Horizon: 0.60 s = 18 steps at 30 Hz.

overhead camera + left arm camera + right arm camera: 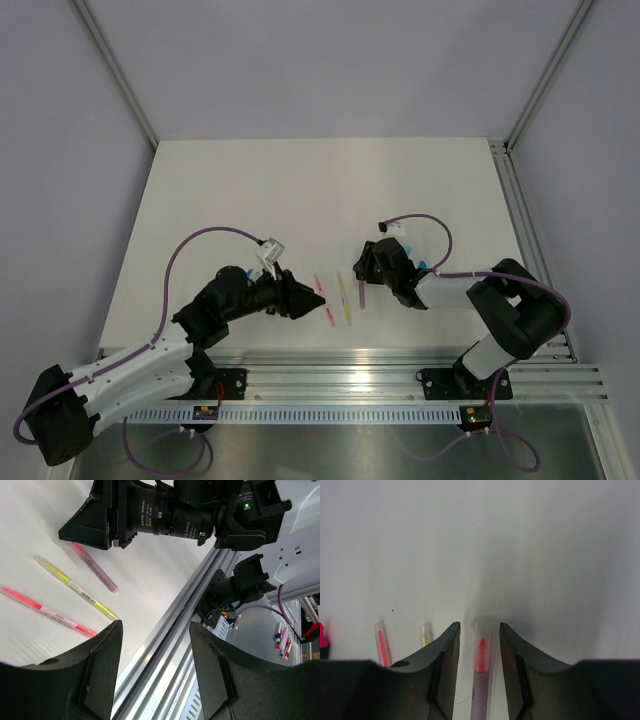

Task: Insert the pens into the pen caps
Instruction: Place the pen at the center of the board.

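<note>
Three thin pens lie side by side on the white table [300,190] between my grippers: a red-pink pen [324,302], a yellow pen [343,298] and a purplish pen [361,294]. My right gripper [479,626] is open and straddles the purplish pen [481,690], with a gap on each side. That pen's pink tip shows through a clear pen cap [482,632]. My left gripper [156,625] is open and empty, just left of the red-pink pen [47,611]. The yellow pen [75,587] and purplish pen [95,569] lie beyond it.
An aluminium rail [400,375] runs along the table's near edge, close below the pens, and it also shows as the rail [165,630] between my left fingers. The right arm's black body [165,510] hangs over the purplish pen's far end.
</note>
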{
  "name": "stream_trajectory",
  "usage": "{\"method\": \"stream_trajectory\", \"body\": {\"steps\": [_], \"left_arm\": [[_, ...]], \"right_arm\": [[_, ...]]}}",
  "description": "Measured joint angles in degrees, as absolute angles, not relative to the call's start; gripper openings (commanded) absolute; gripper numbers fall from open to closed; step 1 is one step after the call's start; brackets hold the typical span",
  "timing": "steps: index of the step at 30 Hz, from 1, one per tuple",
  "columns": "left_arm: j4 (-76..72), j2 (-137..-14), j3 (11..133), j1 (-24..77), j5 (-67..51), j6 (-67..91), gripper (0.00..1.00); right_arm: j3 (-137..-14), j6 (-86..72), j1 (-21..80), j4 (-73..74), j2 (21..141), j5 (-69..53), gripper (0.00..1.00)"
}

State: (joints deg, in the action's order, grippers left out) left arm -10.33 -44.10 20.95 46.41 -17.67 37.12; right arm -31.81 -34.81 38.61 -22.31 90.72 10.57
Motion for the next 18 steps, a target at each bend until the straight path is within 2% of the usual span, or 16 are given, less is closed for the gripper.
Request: {"method": "stream_trajectory", "body": {"steps": [4, 7, 9, 13, 18], "left_arm": [[-9.82, -43.99, 20.95, 46.41, -17.19, 37.10, 0.60], [-8.29, -43.62, 21.04, 46.41, -16.10, 36.99, 0.73], [-5.61, -42.98, 21.69, 46.41, -14.52, 36.97, 0.87], [1.63, -40.80, 24.67, 46.41, -9.04, 36.88, 0.99], [12.05, -39.09, 29.10, 46.41, 0.40, 37.50, 0.99]], "right_arm": [[-31.81, -34.94, 38.61, -19.29, 87.61, 10.98, 0.52], [-31.86, -34.98, 38.59, -16.32, 82.04, 11.05, 0.59], [-32.08, -35.00, 38.61, -14.59, 77.38, 10.92, 0.61], [-33.21, -35.40, 38.59, -11.35, 68.84, 9.67, 0.61], [-33.30, -35.88, 38.59, -4.71, 58.28, 8.03, 0.62]]}}
